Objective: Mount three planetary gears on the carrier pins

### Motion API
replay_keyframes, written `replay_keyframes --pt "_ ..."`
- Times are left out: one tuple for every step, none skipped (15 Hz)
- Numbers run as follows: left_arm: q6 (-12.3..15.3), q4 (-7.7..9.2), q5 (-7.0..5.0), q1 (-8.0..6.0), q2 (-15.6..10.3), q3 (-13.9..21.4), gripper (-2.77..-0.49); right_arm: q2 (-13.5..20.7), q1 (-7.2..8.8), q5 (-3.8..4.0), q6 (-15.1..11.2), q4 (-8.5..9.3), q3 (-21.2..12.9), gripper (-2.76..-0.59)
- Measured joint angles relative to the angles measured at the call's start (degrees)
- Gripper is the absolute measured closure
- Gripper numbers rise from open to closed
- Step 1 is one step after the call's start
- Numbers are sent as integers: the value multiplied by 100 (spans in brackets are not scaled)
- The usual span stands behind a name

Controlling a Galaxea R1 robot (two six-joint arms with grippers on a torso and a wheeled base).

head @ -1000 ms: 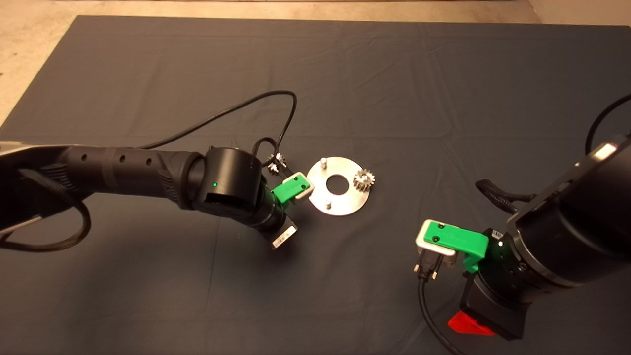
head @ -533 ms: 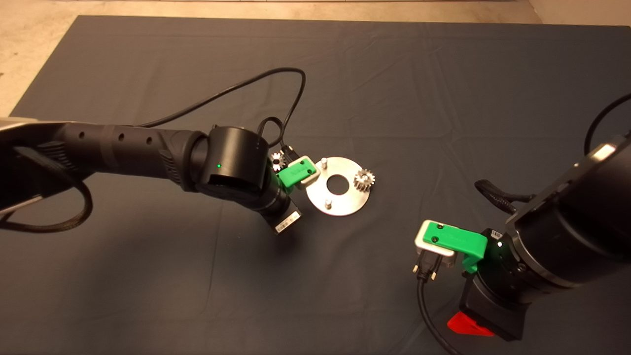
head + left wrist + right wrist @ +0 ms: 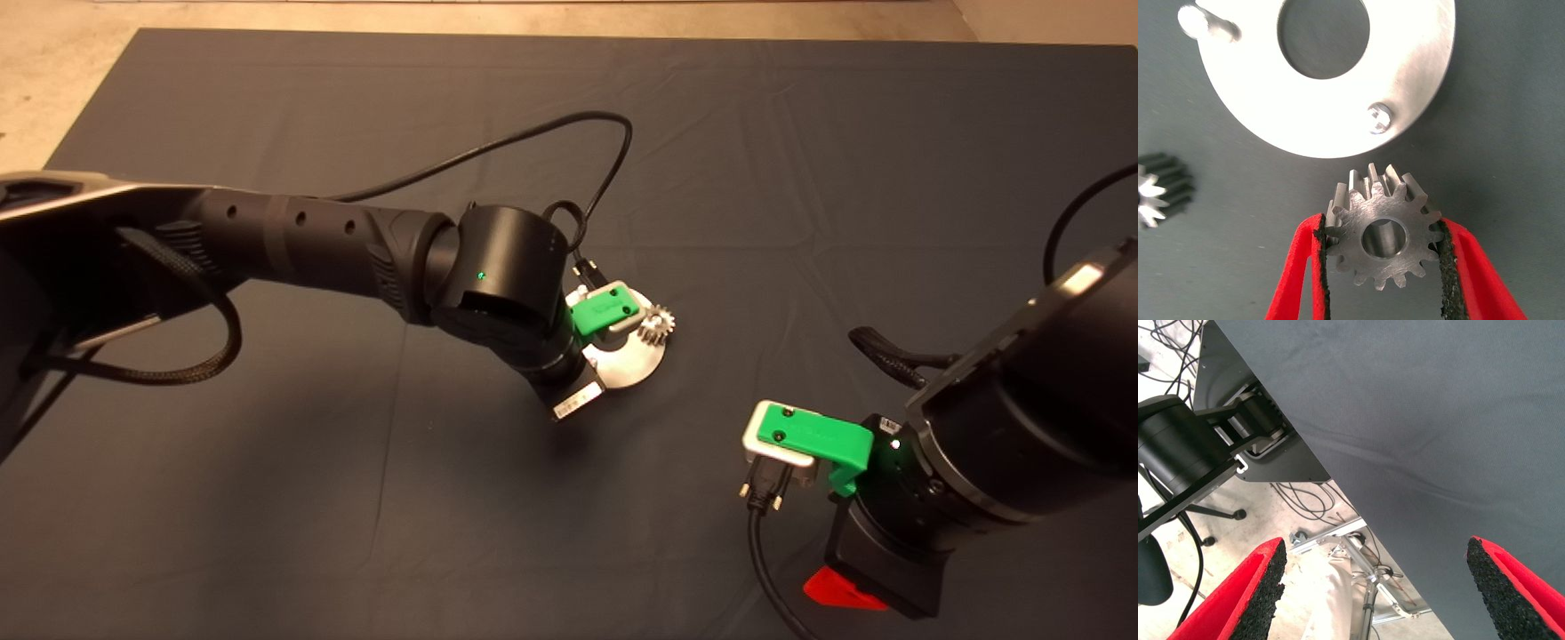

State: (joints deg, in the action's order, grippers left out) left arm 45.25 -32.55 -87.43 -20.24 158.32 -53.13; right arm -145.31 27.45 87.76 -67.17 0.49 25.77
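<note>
i'm pinching a planetary gear (image 3: 1381,239) in the left gripper (image 3: 1383,267), nearing a carrier pin (image 3: 1377,119); any bore misalignment risks jamming. right gripper (image 3: 1378,587) is waiting spread wide.

A dark grey mat (image 3: 800,160) covers the table, with soft creases. Beyond its edge lies pale floor (image 3: 53,53) — loose black cables (image 3: 1305,500) lie there.

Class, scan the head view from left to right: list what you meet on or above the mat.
Left arm → left gripper → seated gear → right gripper → right arm.
</note>
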Motion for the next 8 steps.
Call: replay_keyframes --pt "-39 15 -5 -50 22 -33 -73 5 0 0 0 0 0 -200" --pt "-84 40 -6 -90 29 -69 -73 3 0 0 0 0 0 -200" --pt "-132 94 -13 -120 52 -117 -73 -3 0 -2 0 -1 0 -200" --pt "-188 152 -20 -142 81 -161 -73 -4 0 -5 0 0 0 -200" --pt "-239 241 -16 -174 118 -203 -73 -4 0 0 0 0 0 -200" --pt "-273 293 -7 -221 149 -226 -72 -4 -1 0 0 0 0 -200" --pt "-292 312 -2 -266 157 -238 -73 -4 -1 0 0 0 0 -200" --pt "-305 334 -6 -303 155 -260 -73 -4 -1 -1 0 0 0 -200"
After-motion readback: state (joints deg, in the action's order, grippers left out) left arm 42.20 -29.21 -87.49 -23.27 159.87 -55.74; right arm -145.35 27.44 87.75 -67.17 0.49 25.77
